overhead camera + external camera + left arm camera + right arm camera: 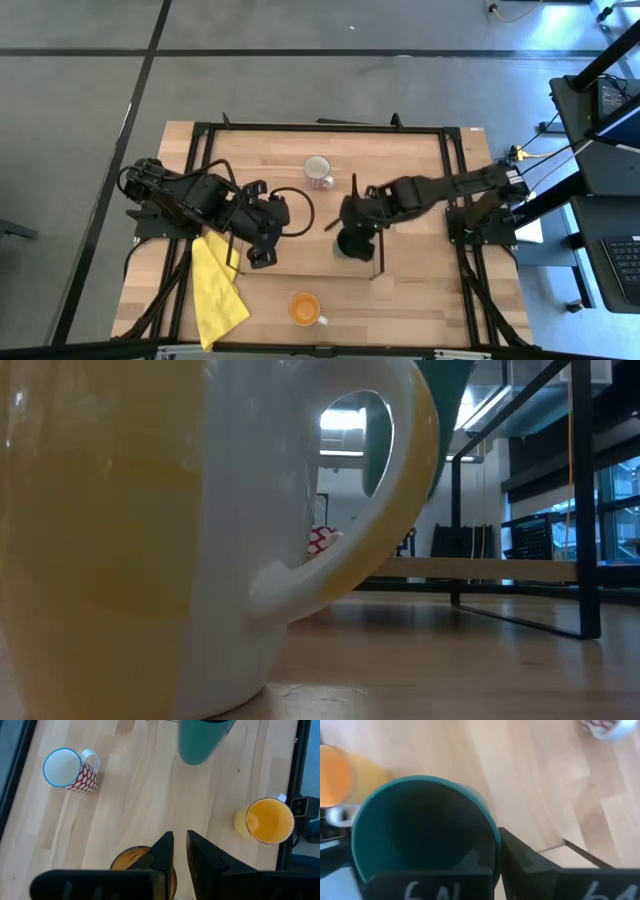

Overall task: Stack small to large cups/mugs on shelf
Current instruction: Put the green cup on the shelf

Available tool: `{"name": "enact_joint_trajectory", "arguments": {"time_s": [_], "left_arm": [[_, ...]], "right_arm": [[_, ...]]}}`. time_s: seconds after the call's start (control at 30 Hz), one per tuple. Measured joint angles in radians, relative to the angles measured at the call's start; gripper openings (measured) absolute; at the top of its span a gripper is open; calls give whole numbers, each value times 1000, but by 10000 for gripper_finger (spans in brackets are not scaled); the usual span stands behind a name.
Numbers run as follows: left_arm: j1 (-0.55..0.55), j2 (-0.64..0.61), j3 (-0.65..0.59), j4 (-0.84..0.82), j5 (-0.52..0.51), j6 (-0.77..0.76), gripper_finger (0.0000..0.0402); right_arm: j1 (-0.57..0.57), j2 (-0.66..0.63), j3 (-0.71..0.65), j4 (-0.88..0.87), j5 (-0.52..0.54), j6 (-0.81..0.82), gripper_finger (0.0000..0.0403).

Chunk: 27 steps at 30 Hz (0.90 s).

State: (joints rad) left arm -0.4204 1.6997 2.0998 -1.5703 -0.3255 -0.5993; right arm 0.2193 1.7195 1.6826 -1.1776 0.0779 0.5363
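Right gripper (496,857) jaws clamp the dark green cup (422,827) rim, cup at its 9 o'clock. Left gripper (179,851) jaws hold nothing. The high and low views show the shelf (300,262).

Both arms were dark, nearly black — chunky jointed segments with black cables looping off the left arm (190,195) and trailing from the right arm (440,188). The right gripper's (496,865) flat black fingers carried pale stencilled markings — hard to read.
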Motion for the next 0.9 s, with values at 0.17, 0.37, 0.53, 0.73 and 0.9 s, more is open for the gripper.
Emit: {"name": "enact_joint_trajectory", "arguments": {"time_s": [0.17, 0.37, 0.53, 0.73, 0.9], "left_arm": [[-2, 0, 0, 3, -11, -3, 47], [-2, 0, 0, 12, -37, -2, 47], [5, 0, 0, 13, -36, 1, 47], [15, 0, -1, 53, -35, 7, 47], [14, 0, -1, 103, -32, 37, 47]], "right_arm": [[-42, 0, -52, 6, -60, -37, 10], [-54, 0, -119, 25, -78, -48, 11], [-54, 0, -133, 44, -56, -48, 27], [-54, 0, -133, 117, -19, -53, 75], [-54, 0, -133, 120, -19, -72, 108]]}}
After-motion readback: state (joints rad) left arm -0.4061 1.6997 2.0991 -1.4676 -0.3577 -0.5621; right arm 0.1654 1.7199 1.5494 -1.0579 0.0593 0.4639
